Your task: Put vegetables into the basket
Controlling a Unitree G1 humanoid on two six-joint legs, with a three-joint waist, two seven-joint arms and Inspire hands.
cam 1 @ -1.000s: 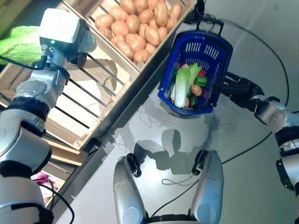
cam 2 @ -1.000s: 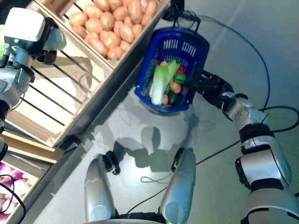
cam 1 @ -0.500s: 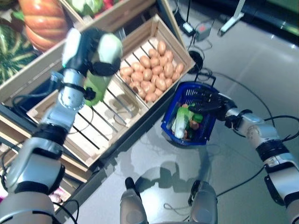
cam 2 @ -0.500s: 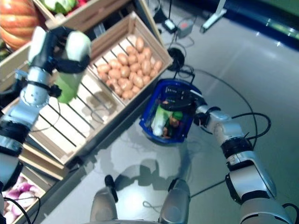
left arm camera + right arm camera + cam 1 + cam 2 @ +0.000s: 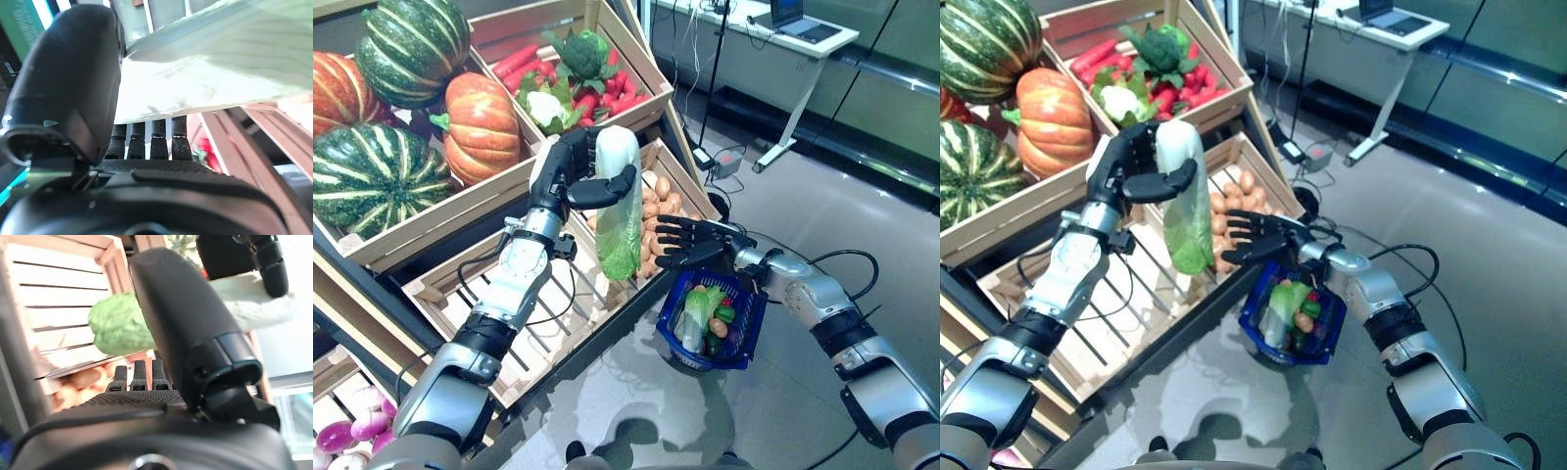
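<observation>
My left hand (image 5: 566, 174) is shut on a napa cabbage (image 5: 618, 201), gripping its white stalk while the green leafy end hangs down. The left wrist view shows the thumb and fingers curled around the stalk (image 5: 210, 68). My right hand (image 5: 693, 243) is open with straight fingers, close beside the cabbage's leafy end (image 5: 117, 328). A blue plastic basket (image 5: 744, 338) hangs just below the right wrist. It holds another cabbage (image 5: 695, 313), a green pepper (image 5: 724, 314) and other small vegetables. How the basket is hooked on is hidden.
Wooden crates rise on a stand to the left: potatoes (image 5: 658, 204), an empty slatted crate (image 5: 499, 313), pumpkins (image 5: 481, 125) and striped squashes (image 5: 372, 186), carrots with broccoli (image 5: 582, 59). Purple onions (image 5: 342, 431) lie at the lower left. A desk (image 5: 773, 39) stands behind.
The camera has tilted up, showing more of the stand. My left hand carried the cabbage from over the slatted crate toward the right hand. The right hand now stands open above the basket.
</observation>
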